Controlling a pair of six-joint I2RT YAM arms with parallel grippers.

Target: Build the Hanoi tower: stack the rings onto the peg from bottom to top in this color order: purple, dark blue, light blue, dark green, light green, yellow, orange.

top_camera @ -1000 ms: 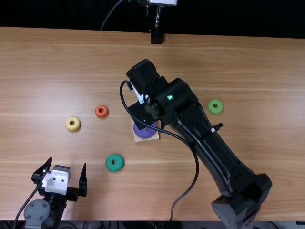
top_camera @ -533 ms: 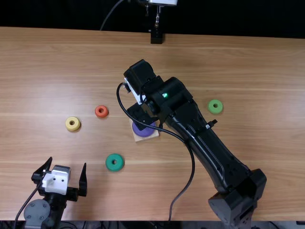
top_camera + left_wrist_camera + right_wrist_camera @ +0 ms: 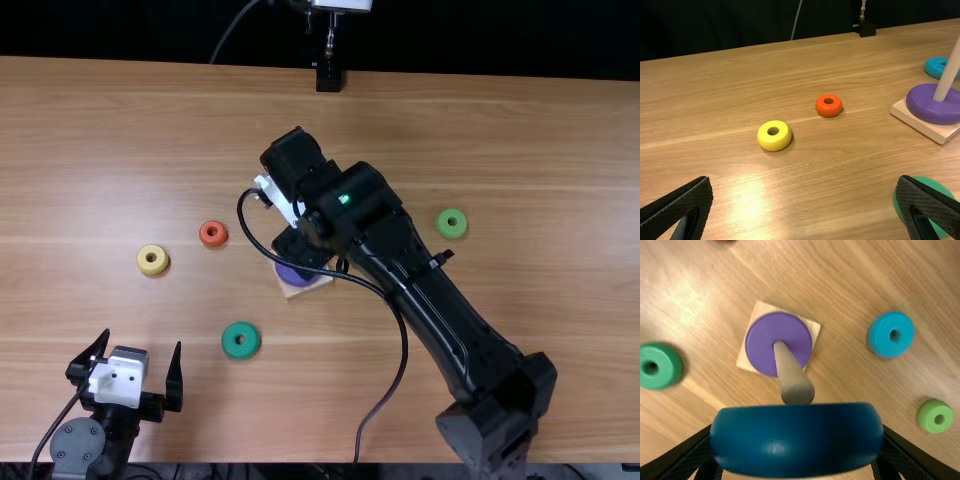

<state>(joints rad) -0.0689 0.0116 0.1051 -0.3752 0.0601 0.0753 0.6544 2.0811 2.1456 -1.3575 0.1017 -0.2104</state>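
Observation:
My right gripper (image 3: 298,246) is over the peg base (image 3: 306,287) with its purple ring (image 3: 296,277). In the right wrist view my right gripper (image 3: 796,460) is shut on the dark blue ring (image 3: 796,440), held beside the tip of the peg (image 3: 790,370); whether they touch I cannot tell. The light blue ring (image 3: 891,334) lies on the table. My left gripper (image 3: 128,372) stands open at the near left, also in the left wrist view (image 3: 807,207). Loose on the table are the dark green (image 3: 240,341), light green (image 3: 452,223), yellow (image 3: 153,260) and orange (image 3: 213,234) rings.
The right arm (image 3: 430,300) stretches diagonally across the table's middle from the near right. Its cable loops down beside it. A black stand (image 3: 328,75) is at the table's far edge.
The right gripper has come down slightly over the peg base, its wrist tilting a little. The left arm has kept still.

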